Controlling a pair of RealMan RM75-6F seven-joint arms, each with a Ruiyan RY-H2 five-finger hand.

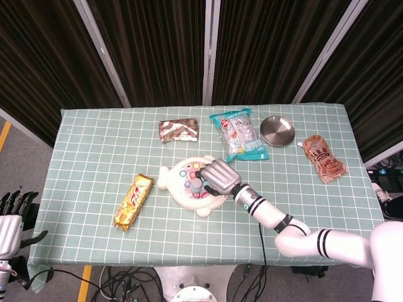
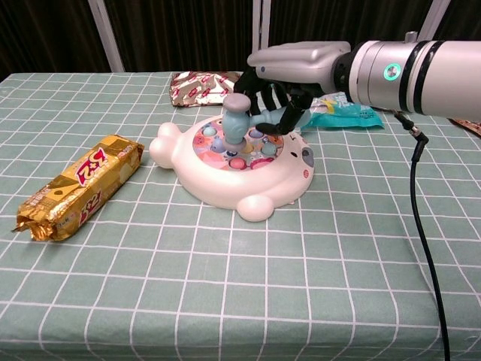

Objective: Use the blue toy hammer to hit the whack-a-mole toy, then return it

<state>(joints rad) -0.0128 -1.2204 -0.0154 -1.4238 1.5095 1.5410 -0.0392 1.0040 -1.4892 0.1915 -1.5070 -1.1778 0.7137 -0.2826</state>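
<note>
Chest view: right hand (image 2: 282, 98) wrapped round blue toy hammer (image 2: 235, 119), head on whack-a-mole toy (image 2: 233, 165).

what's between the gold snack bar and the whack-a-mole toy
Nothing: only bare checked cloth lies between the gold snack bar and the whack-a-mole toy. The head view shows it best; the chest view agrees.

Whack-a-mole toy (image 1: 189, 182) table centre; snack bar (image 1: 133, 201) at 9 o'clock; wrapper (image 1: 178, 129) at 12; bowl (image 1: 278, 130) at 2.
</note>
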